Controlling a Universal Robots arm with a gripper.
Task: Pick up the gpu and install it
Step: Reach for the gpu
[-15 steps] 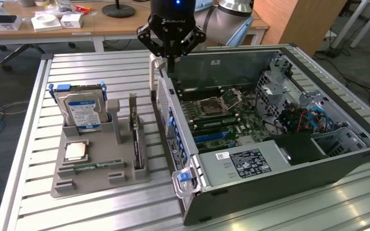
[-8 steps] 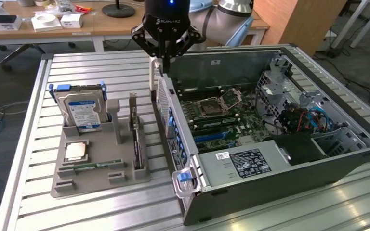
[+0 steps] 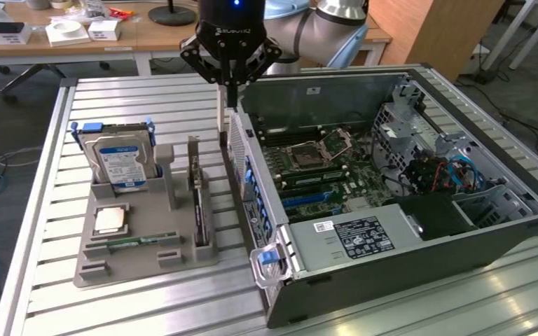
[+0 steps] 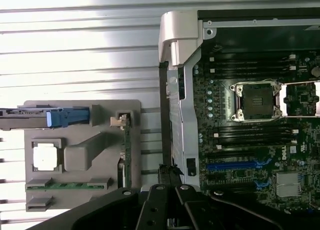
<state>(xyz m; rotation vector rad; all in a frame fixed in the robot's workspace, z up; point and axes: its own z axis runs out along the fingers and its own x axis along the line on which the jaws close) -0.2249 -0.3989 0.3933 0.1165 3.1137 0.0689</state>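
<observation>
Exterior view: "ROBOTIQ" on gripper (image 3: pixel 232 96) body, reads upright. Fingers pinched together, nothing between them. Hangs over the far end of the left wall of the open computer case (image 3: pixel 419 255), above the gap between the case and the grey holder (image 3: pixel 143 264). gpu (image 3: pixel 197 192) stands on edge in the holder slot nearest the case, metal bracket at far end, untouched, below the gripper and nearer. Hard drive (image 3: pixel 120 162) upright at holder's far corner on the exterior view's left; blue label, print too small to read. Black label (image 3: pixel 358 238) with white print on the power supply, unreadable. Case wall with blue latch (image 3: pixel 267 257) sits between gpu and motherboard (image 3: pixel 330 178). Slatted metal table (image 3: pixel 110 98) under everything.

Wrist view: gripper (image 4: pixel 168 174) tips closed to a point over the strip between case wall (image 4: pixel 182 90) and holder (image 4: pixel 80 110). gpu (image 4: pixel 127 155) seen edge-on in the holder slot facing the case, near the fingertips, not touched. CPU socket (image 4: pixel 256 101) open, blue slots (image 4: pixel 235 166) beside it. Small white logo on the board, not legible.
</observation>
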